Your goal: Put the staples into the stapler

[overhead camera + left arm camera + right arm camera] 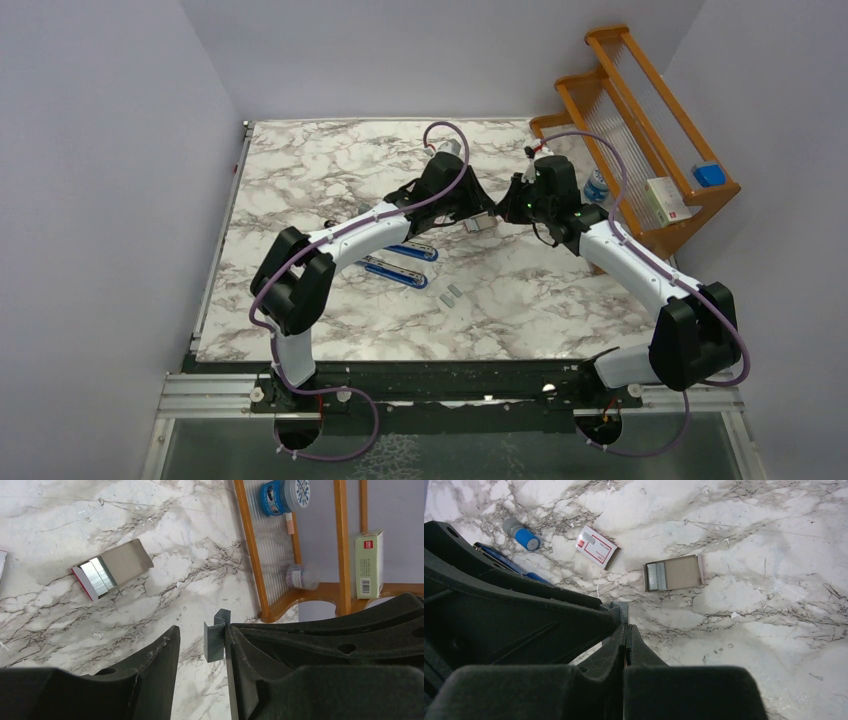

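Note:
My right gripper (626,627) is shut on a short grey strip of staples (620,612), which sticks out beyond its fingertips. In the left wrist view the same strip (217,641) stands between the open fingers of my left gripper (202,630), against the right-hand finger. The two grippers meet above mid-table, left (482,210) and right (508,208). The open staple tray (674,574) with more staples lies below, its white, red-labelled sleeve (596,547) beside it. The blue stapler (400,262) lies opened out under my left arm.
A blue-capped cylinder (521,534) lies near the sleeve. Loose staple strips (452,295) lie right of the stapler. A wooden rack (650,130) at the back right holds a white box (668,200) and a blue item (708,173); a small bottle (597,185) stands by it.

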Available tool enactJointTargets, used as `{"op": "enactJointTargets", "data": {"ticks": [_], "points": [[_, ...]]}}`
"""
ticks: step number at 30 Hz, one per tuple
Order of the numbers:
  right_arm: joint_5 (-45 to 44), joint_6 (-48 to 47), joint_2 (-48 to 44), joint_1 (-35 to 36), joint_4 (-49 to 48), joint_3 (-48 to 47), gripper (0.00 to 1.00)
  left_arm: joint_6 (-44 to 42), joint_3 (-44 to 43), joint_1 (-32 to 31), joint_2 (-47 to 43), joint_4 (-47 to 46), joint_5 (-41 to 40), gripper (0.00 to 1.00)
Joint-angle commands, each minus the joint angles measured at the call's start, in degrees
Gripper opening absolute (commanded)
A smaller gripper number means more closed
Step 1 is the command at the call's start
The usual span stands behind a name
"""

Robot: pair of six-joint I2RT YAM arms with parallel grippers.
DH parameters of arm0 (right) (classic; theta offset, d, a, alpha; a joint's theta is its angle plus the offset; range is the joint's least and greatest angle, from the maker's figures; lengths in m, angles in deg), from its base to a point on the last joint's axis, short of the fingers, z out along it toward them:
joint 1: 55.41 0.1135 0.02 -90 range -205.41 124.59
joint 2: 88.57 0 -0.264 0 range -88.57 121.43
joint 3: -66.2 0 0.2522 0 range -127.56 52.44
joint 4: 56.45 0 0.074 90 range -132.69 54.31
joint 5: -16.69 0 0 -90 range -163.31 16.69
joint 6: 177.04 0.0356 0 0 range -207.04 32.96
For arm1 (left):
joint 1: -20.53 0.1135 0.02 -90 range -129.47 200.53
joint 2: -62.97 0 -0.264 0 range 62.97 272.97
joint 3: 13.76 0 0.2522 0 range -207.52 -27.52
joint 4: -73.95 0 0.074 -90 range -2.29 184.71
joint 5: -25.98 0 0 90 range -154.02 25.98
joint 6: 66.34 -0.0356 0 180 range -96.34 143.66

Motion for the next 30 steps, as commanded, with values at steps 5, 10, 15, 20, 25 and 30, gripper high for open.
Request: {"op": "enactJointTargets", "data": {"ticks": [5, 10, 15, 20, 25, 30], "points": [[1.34, 0.29, -0.21, 0.30, -2.06, -1.26, 0.01, 0.14, -2.18, -0.47, 1.02, -2.40, 2.89, 0.38], [1.34, 0.29, -0.16, 0.28, -2.06, -1.24, 0.01, 0.23, -2.36, -0.64, 1.37, -2.99, 3.83, 0.37], [1.34, 0.29, -0.17, 0.24, -2.06, -1.24, 0.01, 0.16, -2.62, -0.89, 1.55, -3.25, 4.12, 0.34], [1.34, 0.29, -0.46, 0.28, -2.10, -0.98, 0.01, -0.19, -3.06, -1.01, 1.55, -3.23, 4.14, 0.33], [1.34, 0.14, -0.42, 0.32, -1.97, -1.15, 0.01, -0.30, -3.32, -1.09, 1.64, -3.27, 4.38, 0.29], [1.34, 0.03, -0.39, 0.27, -1.80, -1.41, 0.01, -0.36, -3.33, -1.09, 1.65, -3.27, 4.62, 0.28]]}}
